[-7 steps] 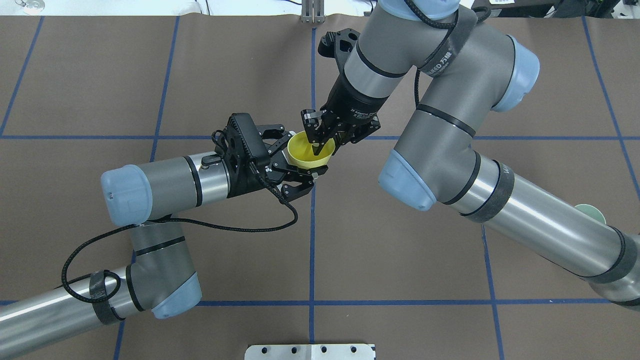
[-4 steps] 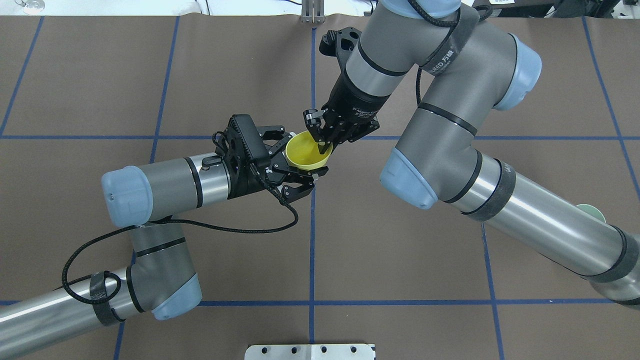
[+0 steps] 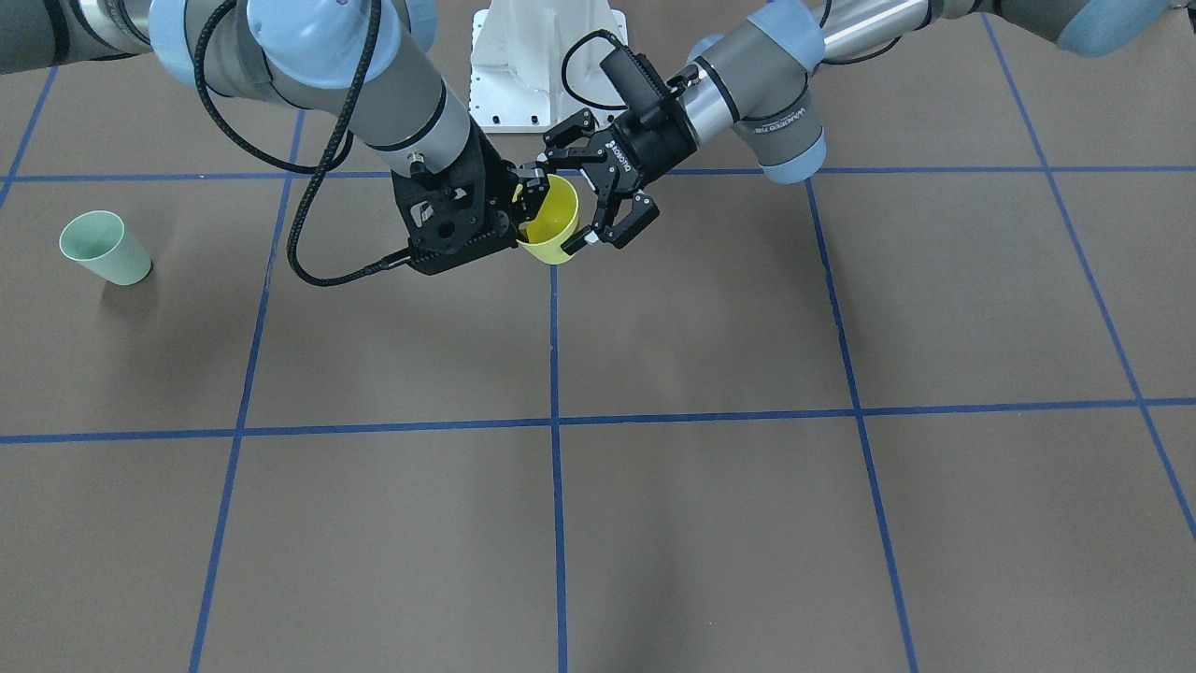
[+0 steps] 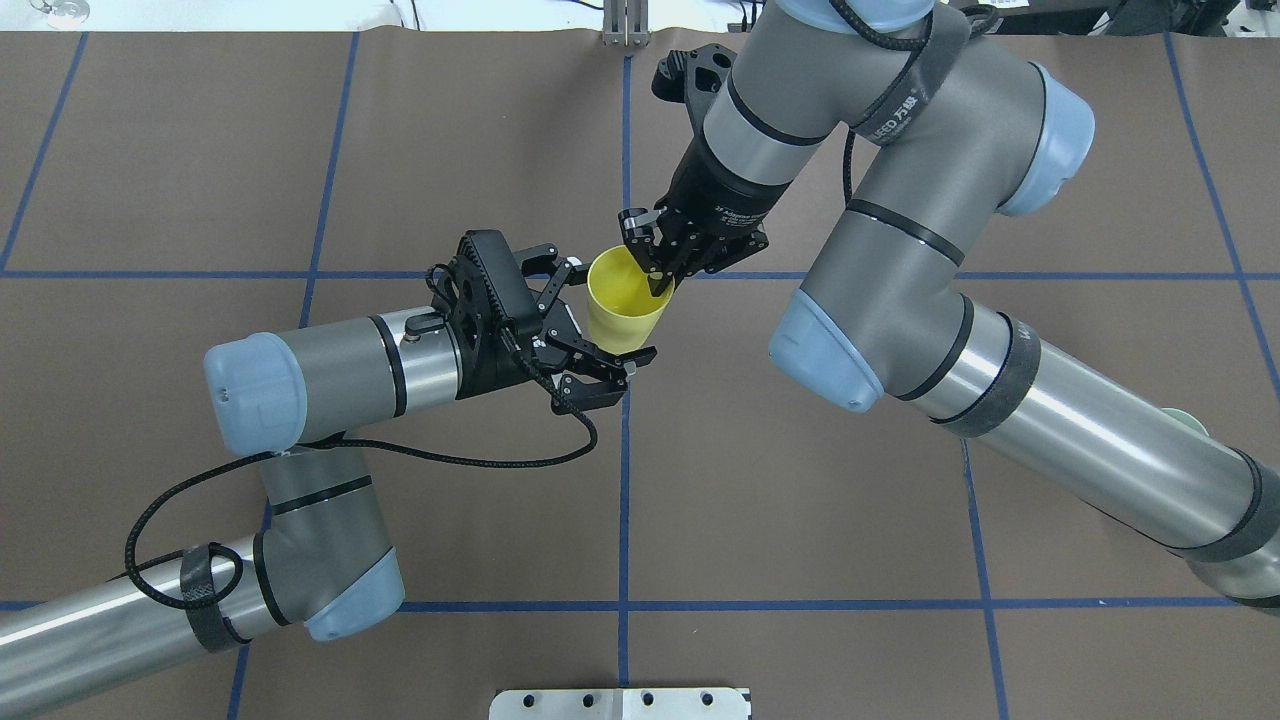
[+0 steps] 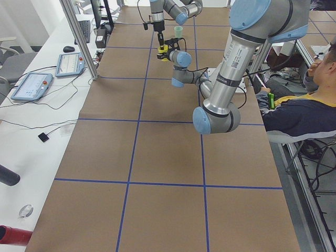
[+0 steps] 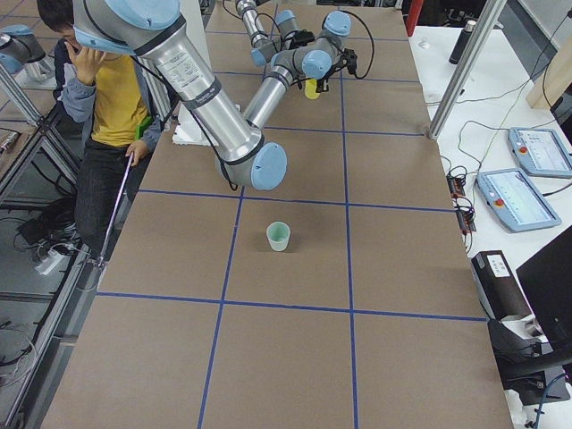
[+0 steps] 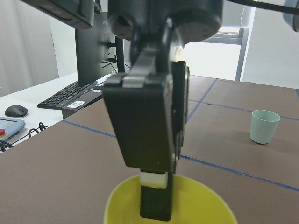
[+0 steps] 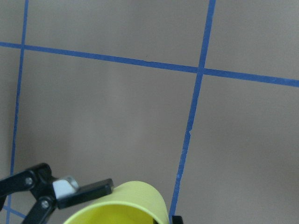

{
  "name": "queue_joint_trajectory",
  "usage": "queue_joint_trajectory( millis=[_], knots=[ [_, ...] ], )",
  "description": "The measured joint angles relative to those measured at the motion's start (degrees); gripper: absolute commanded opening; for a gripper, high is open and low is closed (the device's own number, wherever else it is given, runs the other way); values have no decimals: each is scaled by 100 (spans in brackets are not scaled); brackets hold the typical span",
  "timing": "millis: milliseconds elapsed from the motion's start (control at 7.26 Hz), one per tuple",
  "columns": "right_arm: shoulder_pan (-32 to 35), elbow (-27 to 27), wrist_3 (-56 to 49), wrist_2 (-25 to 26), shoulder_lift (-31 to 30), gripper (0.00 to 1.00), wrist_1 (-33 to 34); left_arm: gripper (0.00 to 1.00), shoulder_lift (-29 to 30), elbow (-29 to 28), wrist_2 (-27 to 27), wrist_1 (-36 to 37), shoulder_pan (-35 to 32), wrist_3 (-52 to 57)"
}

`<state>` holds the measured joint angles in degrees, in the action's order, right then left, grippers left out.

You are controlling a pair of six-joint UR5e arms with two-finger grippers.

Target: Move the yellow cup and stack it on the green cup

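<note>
Right end effector [image 4: 658,281] pinched on the rim of the yellow cup [image 4: 620,310], aloft over the worktop [image 4: 800,500]; left end effector [image 4: 607,312] splayed open around it. Green cup [image 3: 103,248] upright, well apart. Probably light, stiff, slick plastic: firm rim pinch advisable.

The table [image 3: 710,523] carries a brown mat crossed by blue tape lines [image 3: 556,421]. In the front-facing view, the green cup [image 3: 105,248] stands upright at nine o'clock and a white metal plate [image 3: 547,56] lies at twelve.

Left arm [image 4: 330,360], right arm [image 4: 900,260]: grey tubes, pale-blue caps.
Left gripper [image 4: 608,315]: black linkage, white fingertip pads.
Cable [image 4: 480,462]: black braid behind fingers.
</note>
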<state>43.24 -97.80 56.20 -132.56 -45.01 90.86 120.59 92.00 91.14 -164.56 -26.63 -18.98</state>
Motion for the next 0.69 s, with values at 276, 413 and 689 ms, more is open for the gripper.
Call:
queue_joint_trajectory(
  millis=[276, 413, 689],
  knots=[
    [153, -20, 7, 6, -54, 0, 1, 99, -1, -12, 2, 3, 0, 0],
    [291, -41, 9, 9, -118, 0, 1, 99, -1, -17, 2, 8, 1, 0],
    [724, -67, 10, 29, -307, 0, 2, 99, 1, -35, -8, 26, -3, -2]
  ],
)
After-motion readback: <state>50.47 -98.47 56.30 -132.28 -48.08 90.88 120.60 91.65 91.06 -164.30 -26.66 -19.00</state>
